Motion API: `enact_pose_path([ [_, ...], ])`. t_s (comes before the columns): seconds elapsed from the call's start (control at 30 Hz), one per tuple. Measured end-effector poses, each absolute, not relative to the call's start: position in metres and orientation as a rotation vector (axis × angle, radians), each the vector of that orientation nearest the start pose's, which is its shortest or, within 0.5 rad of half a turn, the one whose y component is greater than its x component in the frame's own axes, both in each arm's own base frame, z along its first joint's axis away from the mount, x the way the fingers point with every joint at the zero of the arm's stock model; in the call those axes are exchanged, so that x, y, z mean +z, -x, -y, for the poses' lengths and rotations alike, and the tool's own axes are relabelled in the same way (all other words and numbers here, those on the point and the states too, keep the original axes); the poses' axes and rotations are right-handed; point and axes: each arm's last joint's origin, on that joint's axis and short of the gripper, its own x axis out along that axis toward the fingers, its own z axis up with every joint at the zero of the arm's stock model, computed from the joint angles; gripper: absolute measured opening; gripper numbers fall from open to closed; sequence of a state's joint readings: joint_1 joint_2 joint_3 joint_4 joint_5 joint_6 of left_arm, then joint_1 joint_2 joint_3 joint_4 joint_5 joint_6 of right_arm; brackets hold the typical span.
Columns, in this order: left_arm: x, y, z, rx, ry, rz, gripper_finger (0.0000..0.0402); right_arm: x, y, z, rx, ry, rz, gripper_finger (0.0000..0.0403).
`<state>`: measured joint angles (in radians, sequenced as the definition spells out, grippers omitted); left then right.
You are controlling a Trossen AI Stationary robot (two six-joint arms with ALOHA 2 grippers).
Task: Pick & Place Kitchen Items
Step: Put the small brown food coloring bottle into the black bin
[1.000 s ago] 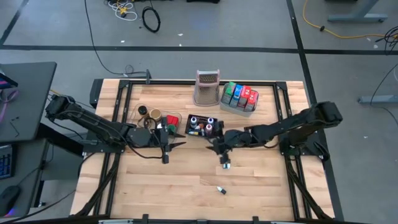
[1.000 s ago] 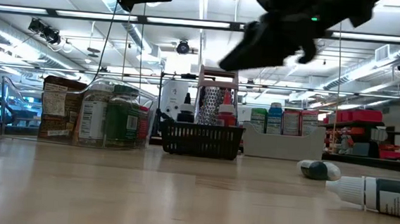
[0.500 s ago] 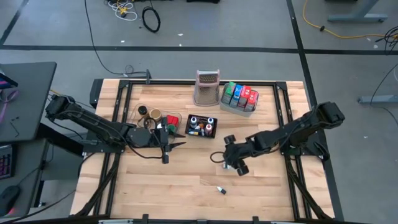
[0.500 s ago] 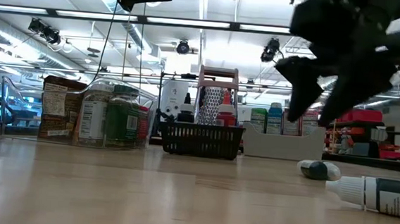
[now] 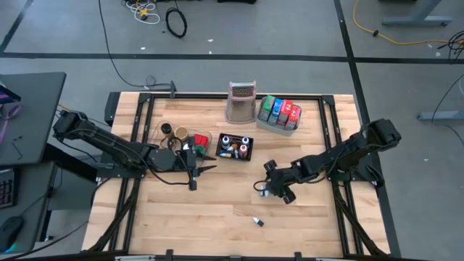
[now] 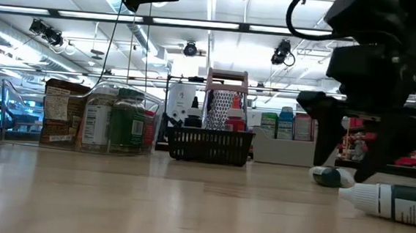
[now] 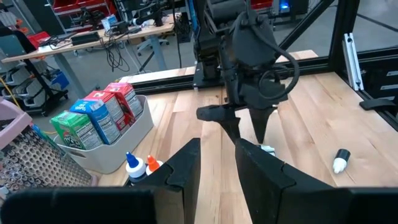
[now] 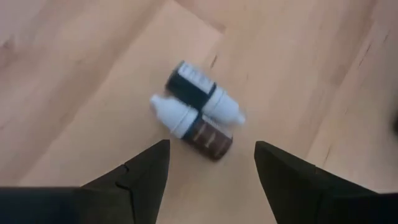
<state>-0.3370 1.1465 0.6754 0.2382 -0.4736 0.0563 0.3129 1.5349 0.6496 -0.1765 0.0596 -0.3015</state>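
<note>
Right gripper over two little bottles, fingers wide apart

We see two small white-capped bottles [image 8: 198,117] lying side by side on the bare wooden table [image 5: 196,210], touching, heads pointing opposite ways, and right above them hangs the right gripper [image 8: 210,171], its fingers spread with nothing between them. A third small bottle [image 5: 257,221] lies apart, nearer the table's front edge. More tiny bottles sit in the black mesh basket [image 5: 235,147], jars stand in the clear tub [image 6: 98,116], and red, blue and green packets fill the grey tray [image 5: 279,112] beside the grater [image 5: 242,101]. The left gripper [image 5: 204,168] hovers in front of the tub; its fingers show a narrow gap and hold nothing.
</note>
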Motion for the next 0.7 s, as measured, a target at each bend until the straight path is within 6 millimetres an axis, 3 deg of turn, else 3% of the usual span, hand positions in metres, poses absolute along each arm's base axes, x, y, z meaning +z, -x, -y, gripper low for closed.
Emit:
enact_pose_path([
  [0.37,0.265,-0.238,0.069,0.133,-0.148,-0.217,0.0110,0.116,-0.247,-0.080,0.484,0.489,-0.909,0.0239],
  [0.7,0.265,-0.238,0.069,0.133,-0.148,-0.217,0.0110,0.113,-0.250,-0.081,0.503,0.447,-0.896,0.0155],
])
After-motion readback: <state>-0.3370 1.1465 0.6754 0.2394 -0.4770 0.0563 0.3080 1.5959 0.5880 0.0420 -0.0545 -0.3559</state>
